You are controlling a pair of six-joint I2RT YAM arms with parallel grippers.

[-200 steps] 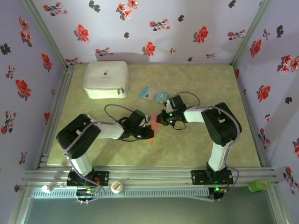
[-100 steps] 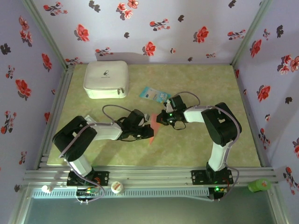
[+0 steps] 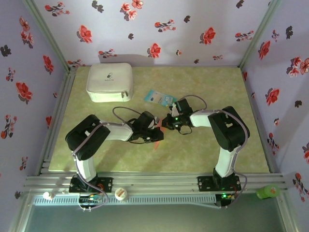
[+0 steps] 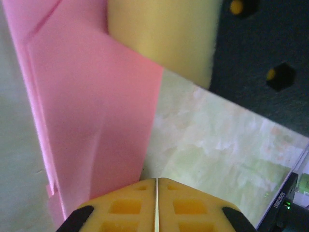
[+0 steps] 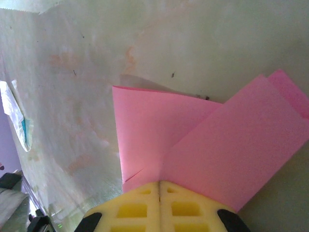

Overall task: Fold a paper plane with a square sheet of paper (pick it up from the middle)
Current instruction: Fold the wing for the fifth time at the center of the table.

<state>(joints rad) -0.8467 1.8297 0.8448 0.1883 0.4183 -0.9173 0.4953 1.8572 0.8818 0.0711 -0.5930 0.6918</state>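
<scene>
Right gripper (image 5: 159,186), jaws closed, pinches pink sheet (image 5: 203,145) from 2 o'clock; left gripper (image 4: 156,183), jaws slightly open, at 9 o'clock, hold unclear.

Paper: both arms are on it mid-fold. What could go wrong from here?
1. The right fingers pinch the paper where its layers splay apart. A pull could tear it or set a crooked crease.
2. The left fingers are slightly open right at the paper's edge and their grip is unclear, so the sheet may slip free.
3. Both sets of fingers crowd together over the fold and could collide.
</scene>
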